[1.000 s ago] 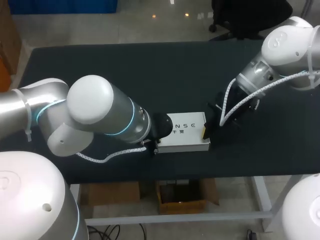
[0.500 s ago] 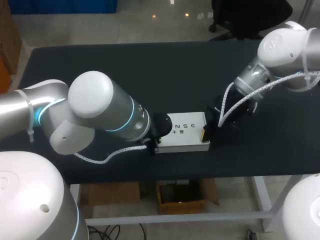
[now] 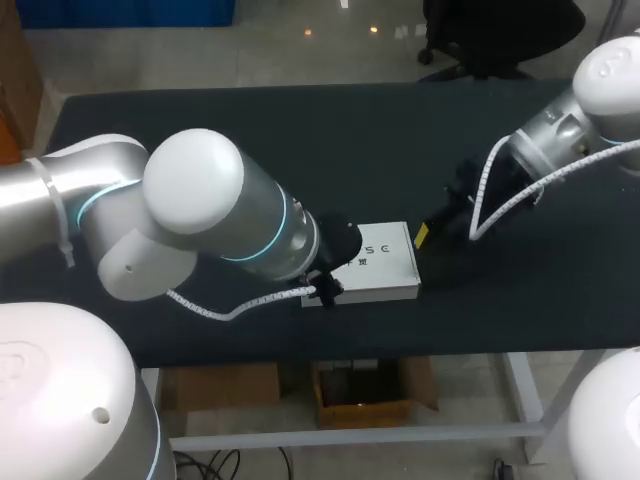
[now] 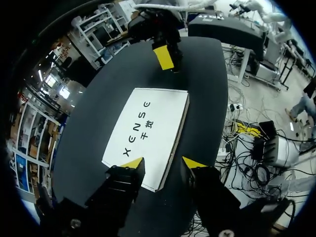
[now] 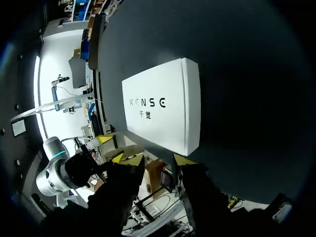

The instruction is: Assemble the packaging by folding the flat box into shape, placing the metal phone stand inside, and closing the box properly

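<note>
Frankly, the white box looks like the delicate part of this job. It lies flat on the black table, near the front edge, printed face up, and it already has a shallow lidded shape. I see no metal phone stand in any view, and I cannot tell whether it is inside.

My left gripper sits at the box's left end with its fingers apart. One yellow tip is over the near corner of the top face and the other is just beside the long side wall, so that corner lies between open fingers, not clamped. I cannot tell whether either tip touches the card.

My right gripper hangs off the box's right end, apart from it, with its fingers spread and nothing between them.

I judge the box to be thin card: light, stiff along its folded edges, and soft across the broad top, which would bow or crease under a hard pinch. The smooth printed face probably gives the yellow tips little friction, so pushing on it may slide the whole box across the table. If the stand is inside, the weight will sit low and may shift when the box tilts.

I would take hold across the narrow side walls near a corner, where the folds give support, and squeeze gently. The other gripper should brace the far end.
</note>
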Controlling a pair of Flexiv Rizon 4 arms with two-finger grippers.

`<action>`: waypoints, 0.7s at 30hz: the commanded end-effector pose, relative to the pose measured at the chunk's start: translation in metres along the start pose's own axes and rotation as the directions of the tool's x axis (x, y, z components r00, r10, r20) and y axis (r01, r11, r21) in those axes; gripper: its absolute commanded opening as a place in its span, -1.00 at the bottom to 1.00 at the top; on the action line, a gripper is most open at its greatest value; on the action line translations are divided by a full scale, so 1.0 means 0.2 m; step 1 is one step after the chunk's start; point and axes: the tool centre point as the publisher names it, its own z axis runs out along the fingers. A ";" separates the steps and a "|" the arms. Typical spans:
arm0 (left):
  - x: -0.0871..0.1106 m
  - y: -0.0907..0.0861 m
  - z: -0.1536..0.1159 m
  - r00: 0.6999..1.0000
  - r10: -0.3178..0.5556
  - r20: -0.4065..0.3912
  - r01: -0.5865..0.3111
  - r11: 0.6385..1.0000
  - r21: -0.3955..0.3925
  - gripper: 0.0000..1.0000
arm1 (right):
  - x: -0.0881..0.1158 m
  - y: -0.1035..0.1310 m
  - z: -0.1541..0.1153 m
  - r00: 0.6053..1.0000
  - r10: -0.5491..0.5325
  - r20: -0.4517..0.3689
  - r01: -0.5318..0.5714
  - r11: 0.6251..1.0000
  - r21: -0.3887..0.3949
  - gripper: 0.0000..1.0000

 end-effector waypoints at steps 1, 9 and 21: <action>0.07 -0.07 -0.11 0.999 -0.049 0.009 0.049 0.993 -0.105 1.00 | 0.00 -0.11 -0.15 0.998 -0.067 -0.013 0.066 0.993 -0.103 1.00; 0.25 -0.13 -0.18 0.972 -0.229 -0.049 0.215 0.954 -0.207 1.00 | -0.05 -0.10 -0.36 0.959 -0.279 0.046 0.281 0.922 -0.267 1.00; 0.43 -0.19 -0.04 0.858 -0.500 -0.116 0.401 0.795 -0.455 1.00 | -0.12 -0.09 -0.53 0.870 -0.465 0.164 0.490 0.782 -0.384 1.00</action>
